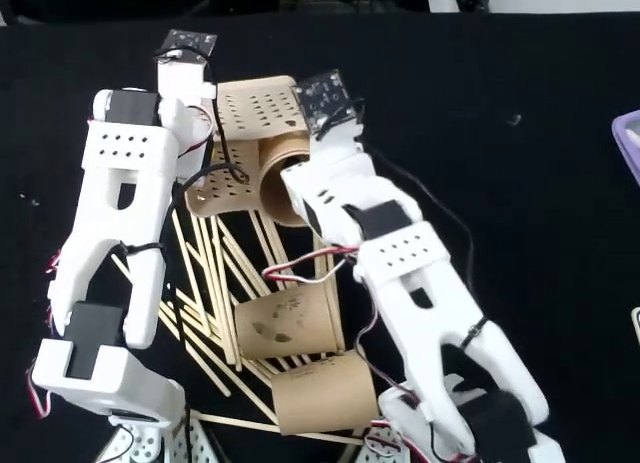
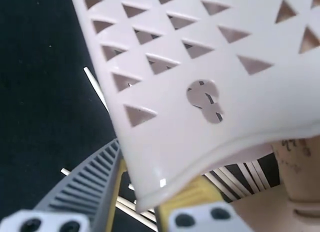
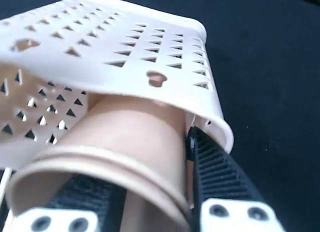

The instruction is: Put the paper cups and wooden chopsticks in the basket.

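Right gripper point(image 3: 150, 187) is part open at one paper cup point(image 3: 125, 132), which lies partly inside the tipped basket point(image 3: 125, 51) that left gripper point(image 2: 150, 187) pinches; two cups point(image 1: 287, 323), chopsticks point(image 1: 215, 283) lie outside.

We look steeply down from a fixed high camera onto the black table point(image 1: 520, 183), from behind the left arm point(image 1: 120, 213) and right arm point(image 1: 400, 253). Our left wrist camera sits very close against the basket point(image 2: 200, 66) wall, facing past it to the table. Our right wrist camera looks, equally close, along a paper cup point(image 3: 130, 137) into the basket's mouth. All three views share the basket.
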You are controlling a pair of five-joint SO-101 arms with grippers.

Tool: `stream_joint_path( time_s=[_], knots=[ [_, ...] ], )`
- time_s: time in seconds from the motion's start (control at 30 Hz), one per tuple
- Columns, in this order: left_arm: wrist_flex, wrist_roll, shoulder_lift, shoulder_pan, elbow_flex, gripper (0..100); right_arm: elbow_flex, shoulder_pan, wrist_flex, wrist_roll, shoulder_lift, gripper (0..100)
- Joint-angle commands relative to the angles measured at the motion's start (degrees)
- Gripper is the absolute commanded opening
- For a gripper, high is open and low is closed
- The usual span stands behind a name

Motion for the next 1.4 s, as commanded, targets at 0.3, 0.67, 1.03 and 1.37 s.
stream_joint_path(
  time_s=[0.3, 0.67, 1.03, 1.37],
  knots=[
    [0.09, 3.08, -0.35, -0.84, -3.30, 3, -0.66, 2.46, -0.09, -1.14, 3.21, 1.1],
    [13.63, 2.90, -0.35, 2.07, -13.32, 3, -4.79, 2.20, 13.80, -1.58, -4.62, 1.1],
    [13.45, 5.71, 8.18, 1.71, -17.19, 3, -5.67, 2.46, 10.64, -1.05, -5.76, 1.1],
    [13.19, 5.54, 17.41, -2.77, -35.12, 3, -12.62, 2.46, 9.76, -0.97, 0.66, 14.5]
  ],
)
